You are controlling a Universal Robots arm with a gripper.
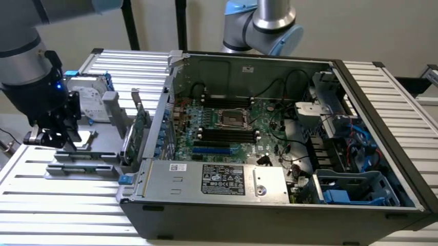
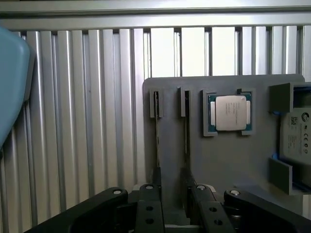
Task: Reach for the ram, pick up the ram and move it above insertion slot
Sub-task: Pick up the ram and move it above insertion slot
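The open computer case [image 1: 274, 128] fills the exterior view's right. Its side wall stands just beside the grey holder [image 1: 82, 154] on the slatted table [image 1: 55, 205] — the tight gap between them is taken by an upright green card [image 1: 140, 128]. The arm [image 1: 27, 66] hangs over the holder. The wrist view adds a hard drive [image 2: 297, 133], a processor [image 2: 230, 112] and the ram [image 2: 186, 136], on edge in a slot beside a second stick [image 2: 156, 131]. The gripper [image 2: 171, 182] is partly open and empty — near the sticks' ends.

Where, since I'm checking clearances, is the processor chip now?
In the wrist view, the processor chip lies in a recess of the gray holder, between the two narrow slots and the hard drive.
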